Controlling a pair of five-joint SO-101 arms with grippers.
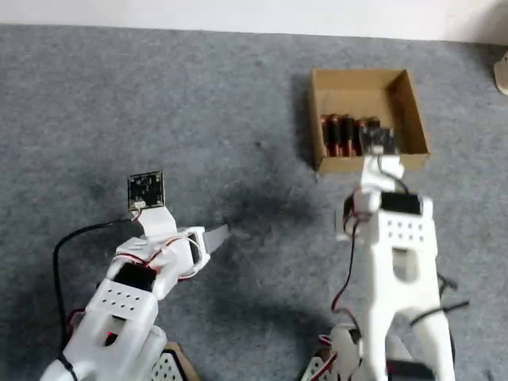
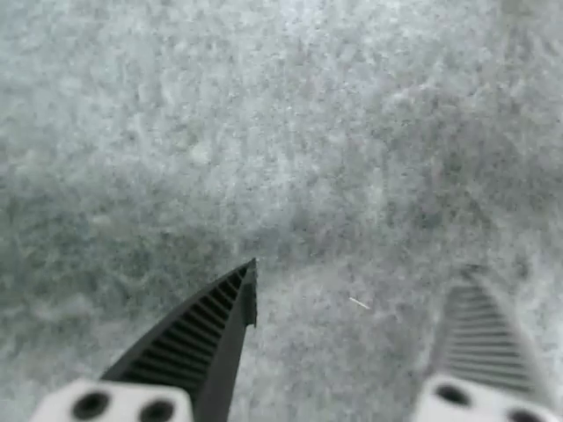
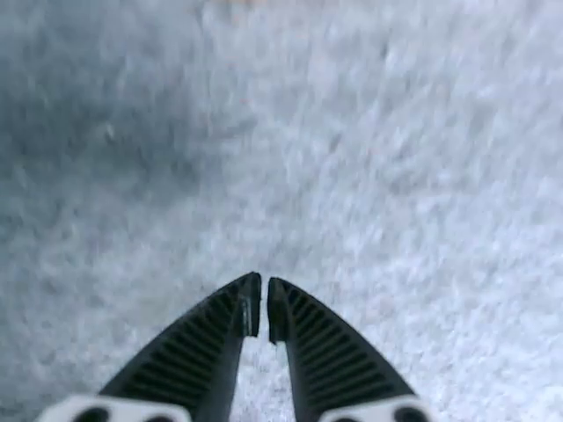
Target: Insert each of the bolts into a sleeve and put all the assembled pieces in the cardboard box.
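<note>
The cardboard box point(image 1: 317, 119) stands at the back right of the grey carpet. Several copper and dark assembled pieces point(image 1: 347, 135) lie side by side in it. My right arm point(image 1: 393, 230) stands just in front of the box, its wrist camera over the box's near wall. My right gripper point(image 3: 264, 281) is shut on nothing, over bare carpet. My left gripper point(image 1: 216, 234) is at the front left, pointing toward the middle. In the left wrist view my left gripper point(image 2: 361, 277) is open, with bare carpet between its fingers.
Grey carpet point(image 1: 159, 103) covers the table, ending at a white strip point(image 1: 238, 12) at the back. A pale object point(image 1: 502, 73) pokes in at the right edge. Cables point(image 1: 59, 254) hang beside both arm bases.
</note>
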